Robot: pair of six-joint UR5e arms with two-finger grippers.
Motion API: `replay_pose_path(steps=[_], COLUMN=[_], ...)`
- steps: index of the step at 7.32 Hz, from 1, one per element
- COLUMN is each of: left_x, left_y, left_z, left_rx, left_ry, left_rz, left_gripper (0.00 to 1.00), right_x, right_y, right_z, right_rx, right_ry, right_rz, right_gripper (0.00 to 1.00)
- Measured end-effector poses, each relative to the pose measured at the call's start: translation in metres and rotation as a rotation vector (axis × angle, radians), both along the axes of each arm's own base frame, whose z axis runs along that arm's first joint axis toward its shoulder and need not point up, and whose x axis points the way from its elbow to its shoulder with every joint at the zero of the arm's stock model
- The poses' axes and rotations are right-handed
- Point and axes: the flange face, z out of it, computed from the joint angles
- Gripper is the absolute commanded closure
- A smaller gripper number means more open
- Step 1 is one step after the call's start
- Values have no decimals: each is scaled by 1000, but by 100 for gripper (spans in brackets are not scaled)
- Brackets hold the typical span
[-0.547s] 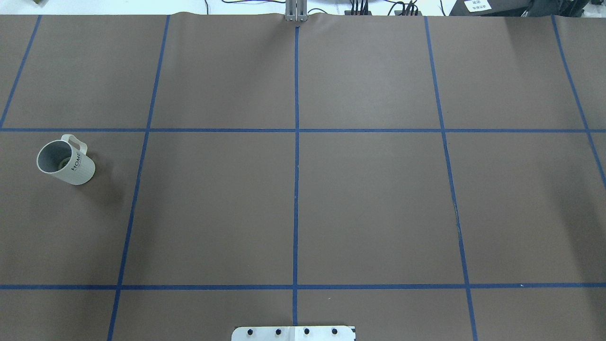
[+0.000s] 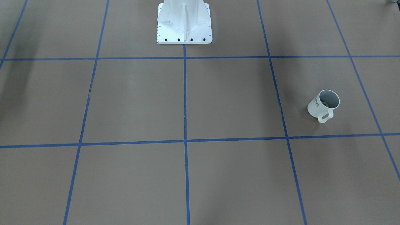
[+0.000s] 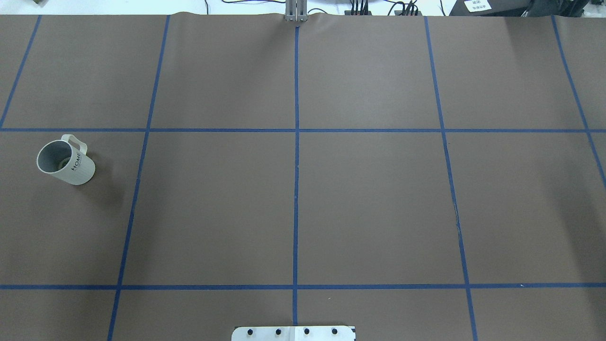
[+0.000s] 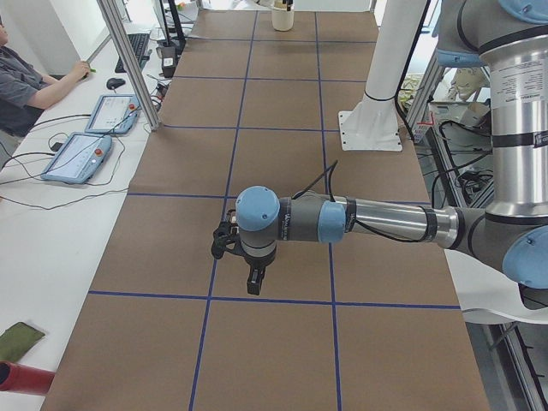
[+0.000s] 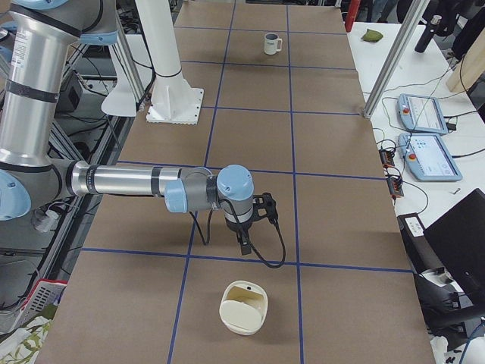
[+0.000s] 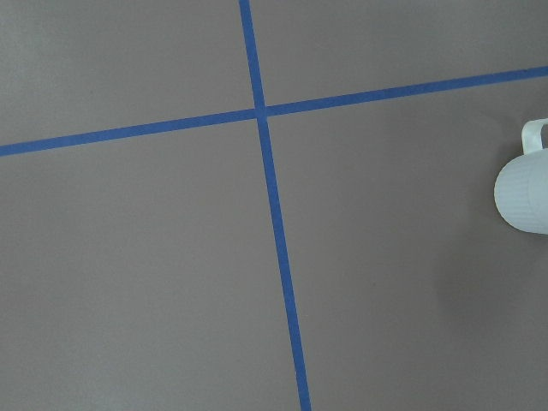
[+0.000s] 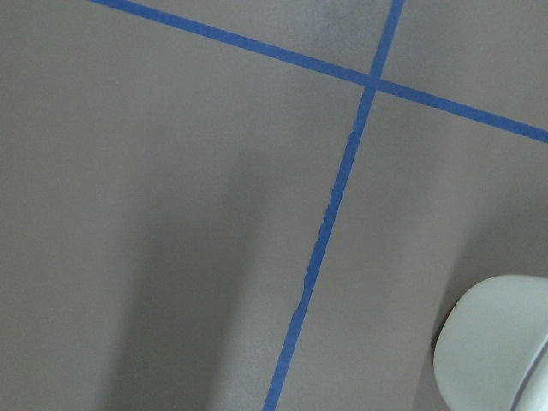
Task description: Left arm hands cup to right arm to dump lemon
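Bolts dot the white base plate (image 3: 293, 333) at the robot's edge of the tabletop (image 3: 369, 208), and from there brown sheet runs out in wide squares ruled by blue tape (image 3: 296, 189). Out on the robot's left, there's the cup (image 3: 66, 163), upright inside its own square, apart from every tape line, well toward that end. Handle turned away from the robot, "HOME" facing the centre. Down in the bottom, faintly, a dull yellowish thing: the lemon (image 3: 61, 164). A whole square of sheet lies between the cup's square and the centre line.

Now the left arm (image 4: 394, 221) reaches level above the sheet, wrist bent down. It is seen side-on only, so whether the left jaws are apart or together I cannot tell. Its wrist camera catches the cup's smooth wall at the frame's right edge. Over to the right arm (image 5: 121, 180), same pose at the other end, right jaws pointing down near a tape line, and again I cannot tell how they stand. Just past it, toward the right end, sits a cream tub (image 5: 243, 307).

Far edge now: black cables (image 3: 360, 7) trail off behind the sheet. Beyond, a white side tabletop (image 5: 462, 197) with two control tablets (image 5: 430, 155), a metal post (image 5: 394, 53), and a person (image 4: 21, 81) seated, hand on it.
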Motion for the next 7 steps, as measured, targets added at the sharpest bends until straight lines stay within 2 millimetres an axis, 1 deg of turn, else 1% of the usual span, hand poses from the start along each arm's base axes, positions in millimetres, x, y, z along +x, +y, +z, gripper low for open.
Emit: replay_pose_path(steps=[3,5,7], left_x=[0,0,0], left_y=[-5,-21,-34], left_z=[-7,-20,-34], left_rx=[17,78,169], left_ry=[1,-3,-1], left_rz=[-1,-3,-2], left_gripper=[0,0,0], right_x=[-1,1,4], right_y=[-2,-7,-18], right_z=[-3,-10,-25], right_rx=[8,43,114], right_ry=[-8,-7,-16], right_rz=[2,9,23], right_gripper=[0,0,0])
